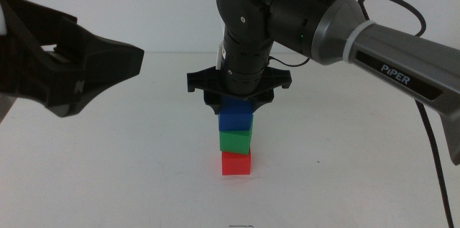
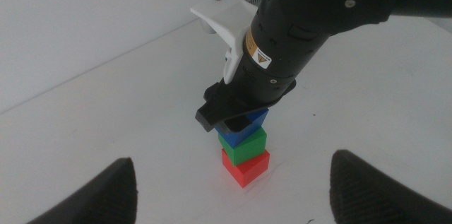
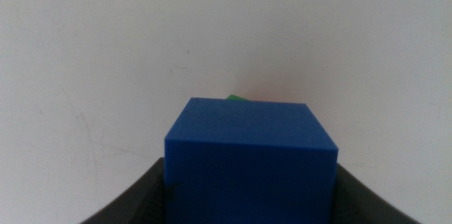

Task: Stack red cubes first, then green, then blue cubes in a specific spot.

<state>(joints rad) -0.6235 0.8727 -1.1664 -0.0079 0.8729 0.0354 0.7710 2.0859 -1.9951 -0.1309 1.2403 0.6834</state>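
Note:
A three-cube stack stands mid-table: the red cube (image 1: 236,164) at the bottom, the green cube (image 1: 236,142) on it, slightly turned, and the blue cube (image 1: 236,119) on top. My right gripper (image 1: 237,103) comes straight down from above and is shut on the blue cube, which seems to rest on the green one. In the right wrist view the blue cube (image 3: 251,160) fills the gap between the jaws and only a sliver of green (image 3: 235,97) shows. My left gripper (image 1: 72,62) is open and empty, held high at the left, away from the stack (image 2: 244,155).
The white tabletop (image 1: 129,178) surrounds the stack. The right arm's cable (image 1: 431,138) hangs at the right edge. A white bracket (image 2: 222,22) shows behind the right arm in the left wrist view.

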